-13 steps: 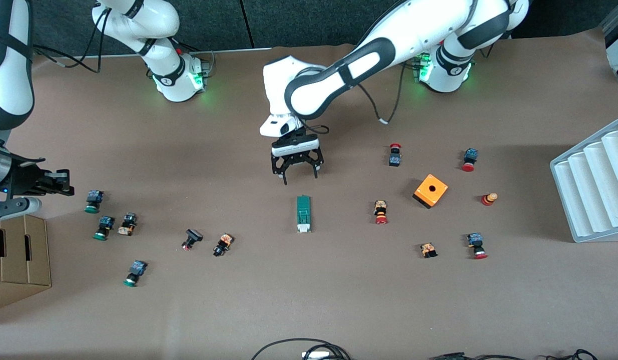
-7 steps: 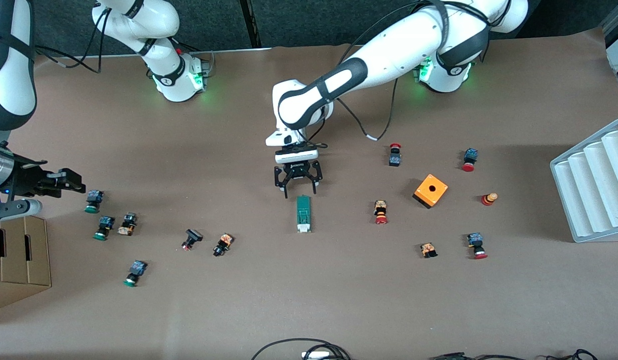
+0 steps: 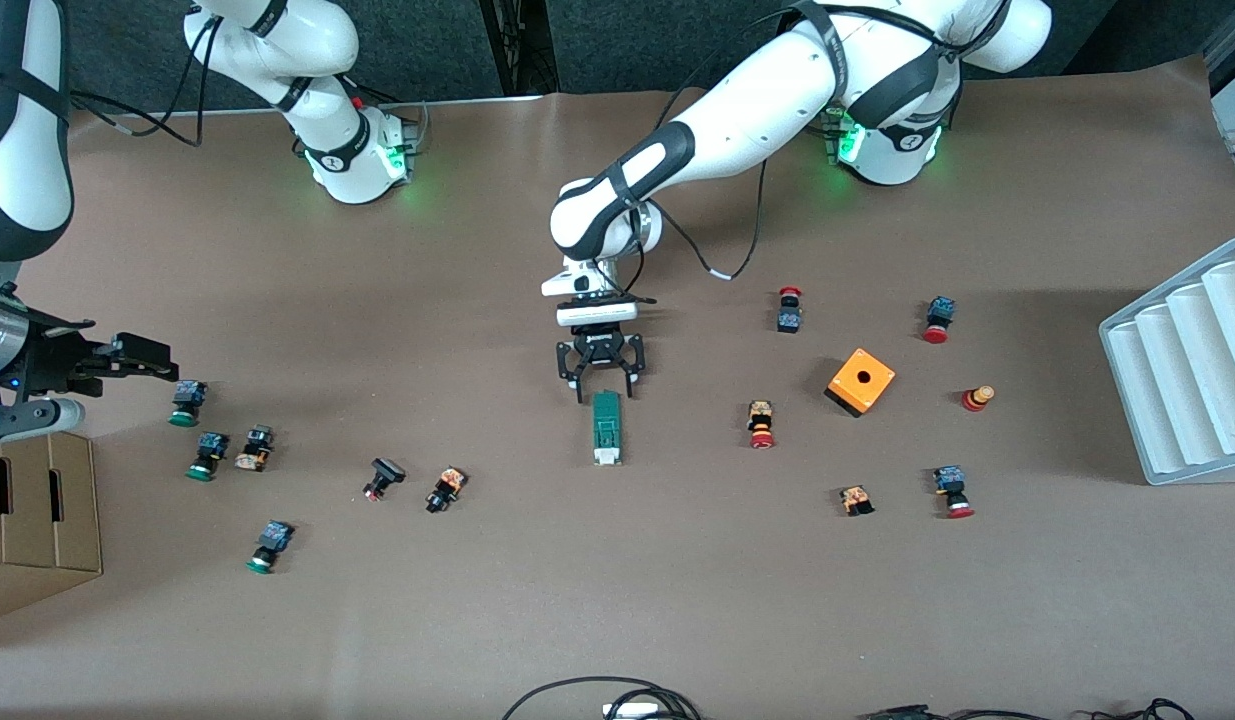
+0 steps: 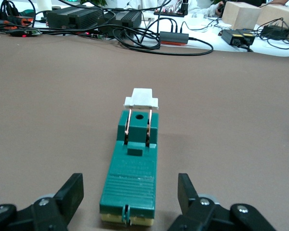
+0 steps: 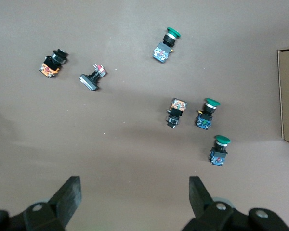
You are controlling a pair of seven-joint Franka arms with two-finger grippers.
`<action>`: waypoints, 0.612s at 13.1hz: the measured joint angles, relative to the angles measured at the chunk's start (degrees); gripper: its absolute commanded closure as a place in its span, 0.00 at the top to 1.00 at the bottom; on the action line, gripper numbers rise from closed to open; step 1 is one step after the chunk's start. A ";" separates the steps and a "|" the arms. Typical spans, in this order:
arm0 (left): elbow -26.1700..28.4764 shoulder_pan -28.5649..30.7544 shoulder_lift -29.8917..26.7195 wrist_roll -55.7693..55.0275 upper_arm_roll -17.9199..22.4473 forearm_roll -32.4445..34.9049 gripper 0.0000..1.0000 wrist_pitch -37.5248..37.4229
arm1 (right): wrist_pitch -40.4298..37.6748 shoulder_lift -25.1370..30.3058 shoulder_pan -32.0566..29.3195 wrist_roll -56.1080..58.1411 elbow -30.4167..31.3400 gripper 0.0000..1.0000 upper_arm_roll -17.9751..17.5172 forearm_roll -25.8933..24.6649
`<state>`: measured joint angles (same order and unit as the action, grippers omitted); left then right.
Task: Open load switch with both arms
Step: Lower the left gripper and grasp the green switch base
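Front view: the load switch (image 3: 606,427) is being seen lying mid-surface, white end toward the camera, with the left hand (image 3: 601,390) being held just over its green end, fingers spread and nothing gripped. Left wrist view: the load switch (image 4: 132,169) is being straddled by the black fingers (image 4: 70,194), contact can't be told. Right wrist view: the right hand (image 5: 133,198) is being held wide open and empty over green-capped buttons (image 5: 206,113) at the right arm's end.
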<state>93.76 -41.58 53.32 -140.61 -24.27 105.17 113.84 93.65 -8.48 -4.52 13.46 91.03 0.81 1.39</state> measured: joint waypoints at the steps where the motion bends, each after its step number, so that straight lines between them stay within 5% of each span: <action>1: -0.01 -0.09 0.27 -0.36 0.03 0.42 0.60 -0.01 | 0.00 0.00 0.00 0.00 0.00 1.00 0.00 0.00; 3: -0.06 -0.10 0.56 -0.50 0.05 0.54 0.49 -0.01 | 0.00 0.00 0.00 0.00 0.00 1.00 0.00 0.00; 8: 0.27 -0.39 0.98 -0.57 0.10 2.03 0.49 -1.43 | 0.00 -0.06 0.00 0.00 0.00 1.00 0.00 0.00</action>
<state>94.03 -41.97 54.30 -141.18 -24.17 107.19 112.42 93.65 -8.54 -4.52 13.47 91.03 0.81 1.39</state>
